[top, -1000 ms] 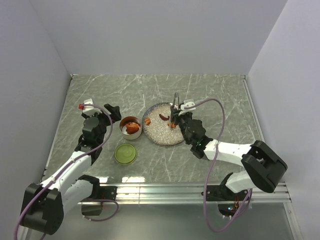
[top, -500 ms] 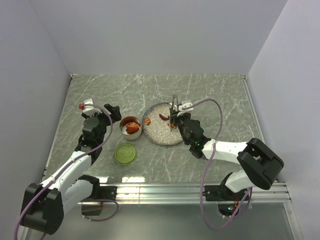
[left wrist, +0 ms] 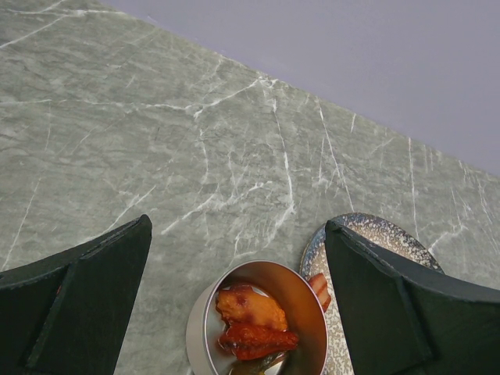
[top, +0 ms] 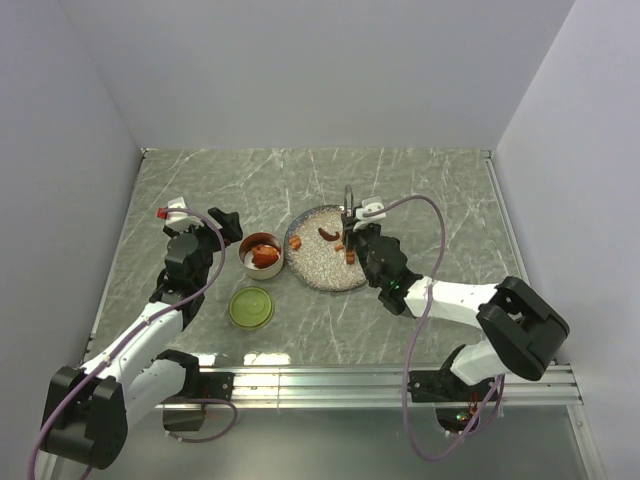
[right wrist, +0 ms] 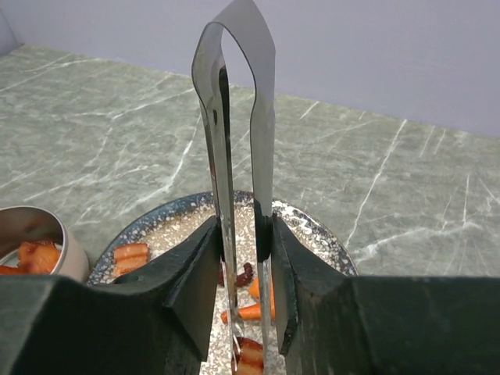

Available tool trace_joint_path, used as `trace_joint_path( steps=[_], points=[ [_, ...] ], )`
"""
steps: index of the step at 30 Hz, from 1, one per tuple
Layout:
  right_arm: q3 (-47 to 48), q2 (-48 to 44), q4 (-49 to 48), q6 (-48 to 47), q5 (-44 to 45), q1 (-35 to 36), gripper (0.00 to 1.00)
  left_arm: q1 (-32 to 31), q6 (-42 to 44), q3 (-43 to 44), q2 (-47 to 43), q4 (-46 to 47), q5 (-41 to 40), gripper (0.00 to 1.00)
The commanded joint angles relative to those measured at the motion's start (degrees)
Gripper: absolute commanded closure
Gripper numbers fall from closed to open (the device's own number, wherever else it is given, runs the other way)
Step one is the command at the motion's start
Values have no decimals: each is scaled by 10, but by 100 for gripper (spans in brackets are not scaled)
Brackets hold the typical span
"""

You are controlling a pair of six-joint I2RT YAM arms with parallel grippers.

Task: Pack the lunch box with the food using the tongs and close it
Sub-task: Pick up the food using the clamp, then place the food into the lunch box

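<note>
Lunch box (top: 262,272) sits left of plate (top: 322,272), lid (top: 251,307) nearer

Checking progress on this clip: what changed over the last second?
The right gripper squeezed the tongs narrower over the plate, their tips around an orange chunk, and drifted slightly left. Whether the chunk is pinched is unclear. The left gripper, open near the tin, and the lid stayed put.

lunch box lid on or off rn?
Off. The lid lies on the table, apart from the open lunch box; food shows inside.
</note>
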State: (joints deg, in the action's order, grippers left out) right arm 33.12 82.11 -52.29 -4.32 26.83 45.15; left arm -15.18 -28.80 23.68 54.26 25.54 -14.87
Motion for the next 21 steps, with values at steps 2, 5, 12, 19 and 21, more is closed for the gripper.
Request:
trace_joint_path(
  steps=[2, 5, 12, 19, 21],
  points=[
    [44, -44, -7, -23, -14, 16, 72, 1, -6, 2, 1, 22, -2, 1],
    [62, -55, 4, -27, -33, 30, 74, 1, -6, 2, 0, 21, -2, 1],
    [131, -43, 7, -5, -142, 49, 74, 1, -7, 2, 0, 21, -3, 0],
    [223, 51, 2, 32, -236, 64, 74, 0, -6, 3, 1, 21, -2, 0],
    [257, 74, 6, 34, -250, 68, 74, 1, -6, 3, 1, 21, -2, 1]
  ],
)
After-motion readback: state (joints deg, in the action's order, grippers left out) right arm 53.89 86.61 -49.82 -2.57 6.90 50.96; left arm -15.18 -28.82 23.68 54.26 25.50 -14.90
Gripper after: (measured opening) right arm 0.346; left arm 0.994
